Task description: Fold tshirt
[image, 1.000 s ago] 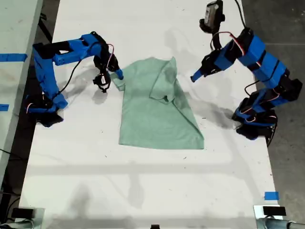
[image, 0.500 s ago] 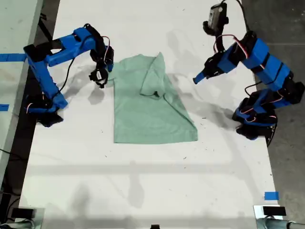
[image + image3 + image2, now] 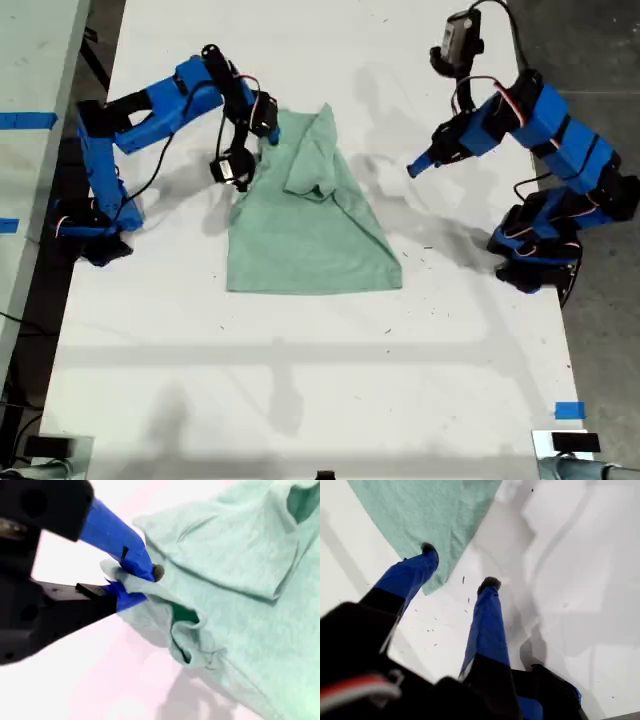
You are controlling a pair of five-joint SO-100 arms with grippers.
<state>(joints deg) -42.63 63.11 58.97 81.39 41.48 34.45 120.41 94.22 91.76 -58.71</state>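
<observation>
Exterior view: my second gripper (image 3: 268, 133) fingers clamp the tshirt (image 3: 310, 225); my first gripper (image 3: 418, 166) fingers apart.

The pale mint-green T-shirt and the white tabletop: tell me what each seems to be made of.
The pale mint-green T-shirt looks like soft matte knit fabric, probably cotton jersey: it bunches where my second gripper pinches it. The white tabletop appears smooth, hard and faintly glossy, perhaps laminate, judging by its soft shadows.

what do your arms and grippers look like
Both arms are bright blue segments joined by black servo motors, with thin red and black cables looping along them. My first gripper has two long blue fingers with black tips. My second gripper has blue jaws on a black body.
</observation>
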